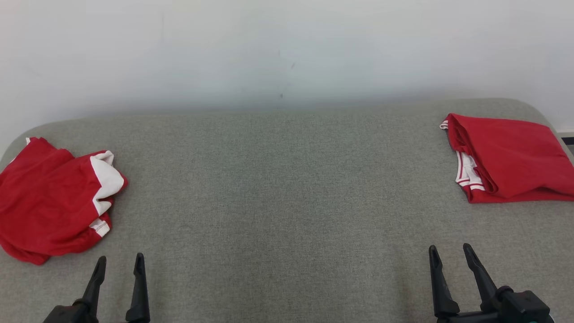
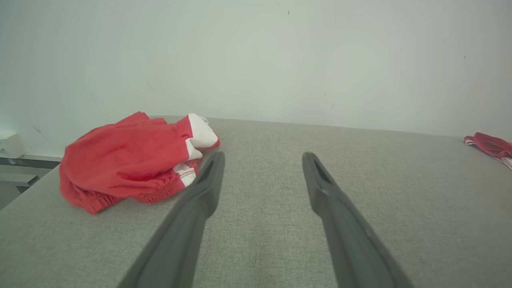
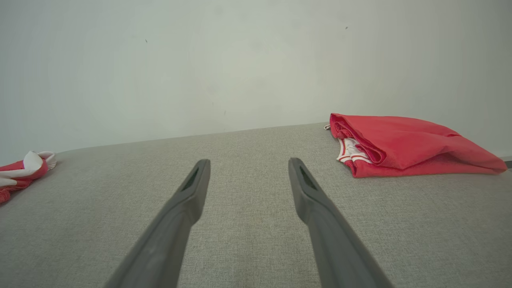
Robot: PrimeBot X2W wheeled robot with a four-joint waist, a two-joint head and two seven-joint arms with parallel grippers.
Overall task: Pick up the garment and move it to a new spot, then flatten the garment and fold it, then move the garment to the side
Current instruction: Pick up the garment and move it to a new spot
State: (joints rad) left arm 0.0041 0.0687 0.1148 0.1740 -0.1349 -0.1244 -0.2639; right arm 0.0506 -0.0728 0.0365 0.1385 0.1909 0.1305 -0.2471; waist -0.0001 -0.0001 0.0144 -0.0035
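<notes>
Both tools sit low at the near edge, left gripper [image 1: 121,256] and right gripper [image 1: 450,246], each with fingers spread and holding nothing. The crumpled garment [image 1: 49,202], red with white trim, lies heaped at the left end of the table [image 1: 287,202], just ahead of the left gripper and apart from it. Picking it up probably goes best by pinching a raised ridge of cloth so it hangs free. A folded garment [image 1: 511,157] rests far right. No brand or writing is legible.

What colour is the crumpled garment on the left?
Crumpled fabric garment: red with white patches, best in left wrist view.
</notes>
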